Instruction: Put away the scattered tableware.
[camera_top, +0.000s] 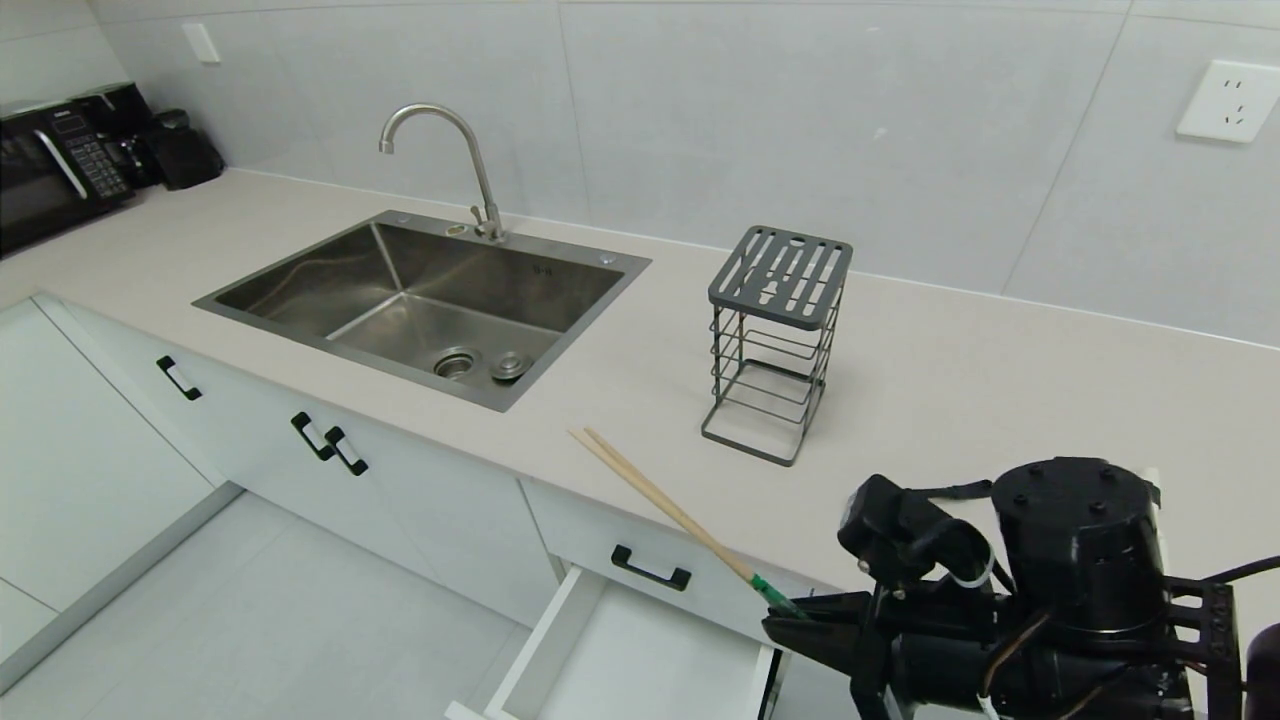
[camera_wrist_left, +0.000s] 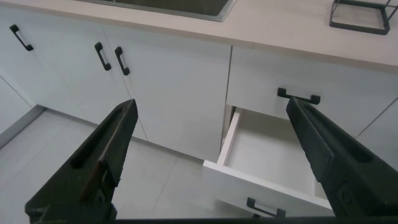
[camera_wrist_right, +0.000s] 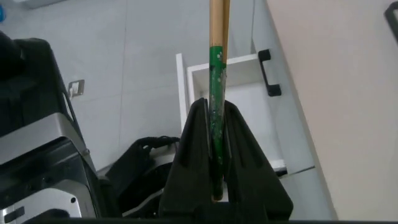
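A pair of wooden chopsticks (camera_top: 660, 505) with green ends is clamped in my right gripper (camera_top: 790, 612), which is shut on the green ends (camera_wrist_right: 216, 68). That gripper (camera_wrist_right: 215, 107) sits just off the counter's front edge, above the open white drawer (camera_top: 640, 660). The sticks slant away from it, and their thin tips are over the counter near the sink. My left gripper (camera_wrist_left: 211, 168) is open and holds nothing. It hangs in front of the cabinets, facing the same open drawer (camera_wrist_left: 267, 155).
A dark wire rack (camera_top: 775, 345) stands on the beige counter (camera_top: 950, 390), with a steel sink (camera_top: 420, 300) and tap to its left. Black-handled cabinet doors (camera_top: 330, 445) run below. A microwave (camera_top: 50, 170) sits at the far left.
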